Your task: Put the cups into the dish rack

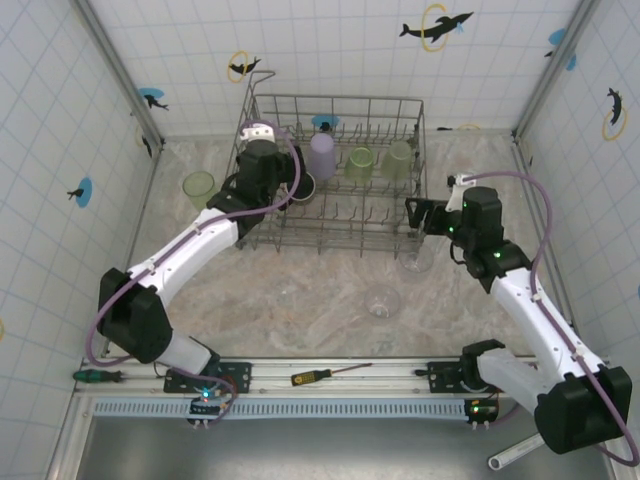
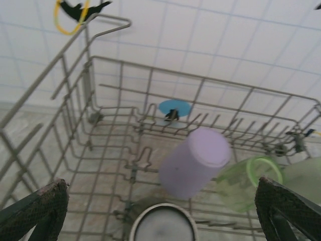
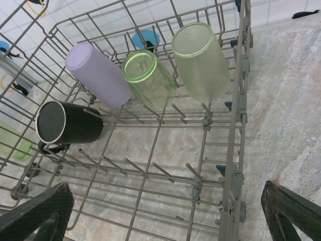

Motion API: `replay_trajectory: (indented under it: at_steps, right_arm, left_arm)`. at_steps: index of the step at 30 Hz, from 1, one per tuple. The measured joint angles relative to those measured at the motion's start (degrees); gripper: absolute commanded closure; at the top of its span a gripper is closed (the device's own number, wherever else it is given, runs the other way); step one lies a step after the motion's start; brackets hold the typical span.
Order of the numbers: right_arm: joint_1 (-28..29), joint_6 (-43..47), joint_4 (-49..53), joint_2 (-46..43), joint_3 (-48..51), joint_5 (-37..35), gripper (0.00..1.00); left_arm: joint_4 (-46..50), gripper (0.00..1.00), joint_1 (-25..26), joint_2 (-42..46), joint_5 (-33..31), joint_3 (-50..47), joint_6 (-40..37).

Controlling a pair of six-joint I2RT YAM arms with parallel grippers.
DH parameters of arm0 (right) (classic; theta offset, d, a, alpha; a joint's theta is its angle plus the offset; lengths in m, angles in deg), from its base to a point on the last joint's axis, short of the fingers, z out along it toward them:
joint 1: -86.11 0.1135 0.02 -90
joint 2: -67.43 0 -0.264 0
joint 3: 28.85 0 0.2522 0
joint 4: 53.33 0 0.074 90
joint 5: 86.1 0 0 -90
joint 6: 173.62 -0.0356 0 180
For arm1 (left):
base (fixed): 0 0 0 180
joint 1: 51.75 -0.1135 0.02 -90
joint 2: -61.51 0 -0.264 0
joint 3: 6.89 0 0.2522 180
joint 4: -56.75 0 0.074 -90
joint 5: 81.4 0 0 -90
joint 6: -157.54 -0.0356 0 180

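Left pincer point(image 2: 160, 208) and right pincer point(image 3: 164, 211) gape wide, empty; the clear glass point(image 1: 382, 300) on the tabletop point(image 1: 320, 338) looks light, slick, breakable: pinch its rim

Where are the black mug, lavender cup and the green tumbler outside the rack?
black mug point(image 3: 83, 128): right wrist view, side wall.
lavender cup point(image 3: 98, 73): right wrist view, side wall.
green tumbler point(image 1: 199, 188): top external view, body.

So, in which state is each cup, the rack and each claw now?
dish rack, partly loaded.
lavender cup, in the rack, leaning on tines.
black mug, in the rack, on its side.
two green tumblers, in the rack, leaning.
third green tumbler, on the table, left of rack.
two clear glasses, on the table, not loaded.
left claw, open, empty.
right claw, open, empty.
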Motion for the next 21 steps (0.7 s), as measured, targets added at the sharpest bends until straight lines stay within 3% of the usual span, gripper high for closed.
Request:
replay_trajectory:
  at_steps: [13, 21]
  right_arm:
    - [3.3, -0.2, 0.8, 2.1, -0.5, -1.4, 0.00]
    - [4.3, -0.1, 0.9, 2.3, -1.6, -2.3, 0.00]
  left_arm:
    - [7.8, 0.02, -6.4, 3.4, -4.6, -3.0, 1.9]
    - [8.5, 0.02, -7.1, 8.3, -4.8, -4.5, 2.6]
